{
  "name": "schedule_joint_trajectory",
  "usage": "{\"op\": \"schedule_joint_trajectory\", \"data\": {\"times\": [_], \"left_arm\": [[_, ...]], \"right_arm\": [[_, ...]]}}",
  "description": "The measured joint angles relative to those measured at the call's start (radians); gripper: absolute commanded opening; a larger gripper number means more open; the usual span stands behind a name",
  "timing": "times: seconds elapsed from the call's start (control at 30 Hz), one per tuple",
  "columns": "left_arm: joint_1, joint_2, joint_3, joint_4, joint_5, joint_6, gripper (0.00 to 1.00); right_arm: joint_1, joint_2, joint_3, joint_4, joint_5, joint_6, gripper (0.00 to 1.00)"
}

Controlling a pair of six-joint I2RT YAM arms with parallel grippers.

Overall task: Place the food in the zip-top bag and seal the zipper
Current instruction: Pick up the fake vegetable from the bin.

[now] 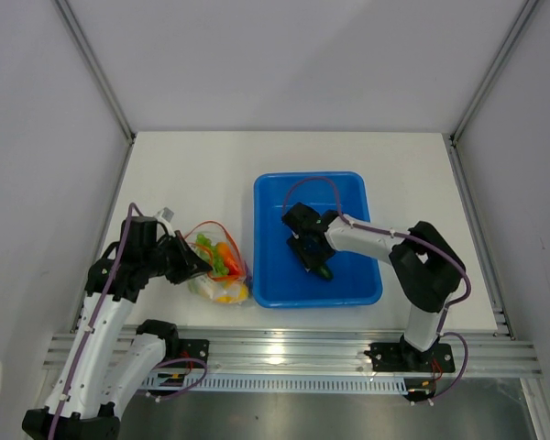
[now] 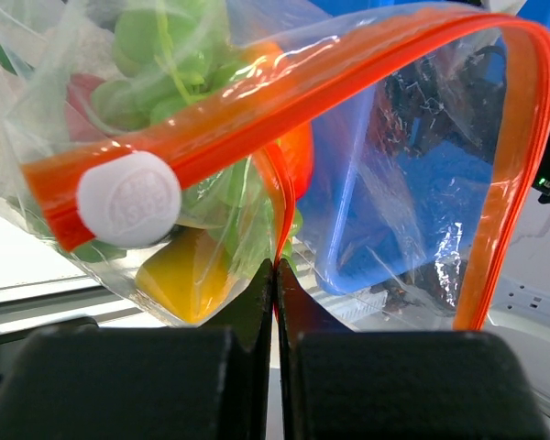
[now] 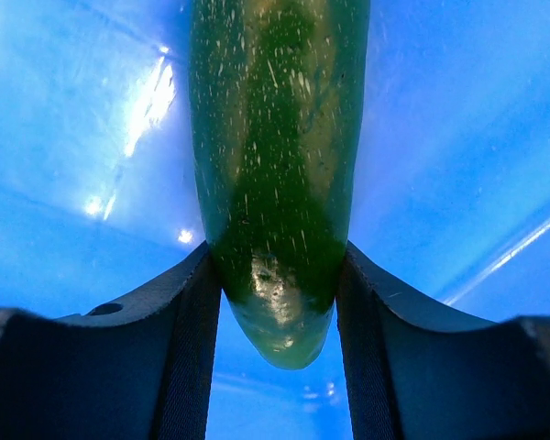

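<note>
Right hand (image 3: 275,261) pinches long green vegetable (image 3: 275,137) inside blue tub (image 1: 357,192); glossy taper may slip. Left hand (image 2: 275,275) pinches zipper (image 2: 348,64).

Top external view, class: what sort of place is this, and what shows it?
Likely a robot lab cell: white table enclosed by plain panels, two arms bolted to an aluminium rail, toy food in a zip-top bag.

Two arms (image 1: 376,240), one gripper apiece: left gripper (image 2: 275,275), right gripper (image 3: 277,302). One blue tub (image 1: 348,206) right of centre holds one long green vegetable (image 3: 275,165). One zip-top bag (image 1: 211,275) lies left, with one zipper (image 2: 348,73) and one white slider (image 2: 128,199). Inside show one bunch of green grapes (image 2: 165,55), one yellow fruit (image 2: 183,275), one orange piece (image 2: 298,151) and one red piece (image 2: 82,92); any others cannot be counted.
</note>
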Motion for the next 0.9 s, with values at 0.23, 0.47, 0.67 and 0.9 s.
{"op": "schedule_joint_trajectory", "data": {"times": [0.23, 0.47, 0.67, 0.9], "left_arm": [[0.000, 0.020, 0.029, 0.000, 0.000, 0.000, 0.00], [0.000, 0.042, 0.043, 0.001, 0.002, 0.000, 0.01], [0.000, 0.050, 0.060, 0.000, 0.003, 0.000, 0.01], [0.000, 0.048, 0.084, 0.000, 0.008, -0.004, 0.01]], "right_arm": [[-0.004, -0.063, 0.080, -0.084, -0.019, 0.004, 0.00], [-0.043, -0.149, 0.297, -0.151, -0.110, 0.021, 0.00], [-0.058, -0.167, 0.505, -0.145, -0.336, 0.061, 0.00], [-0.005, -0.148, 0.645, -0.038, -0.650, 0.148, 0.00]]}}
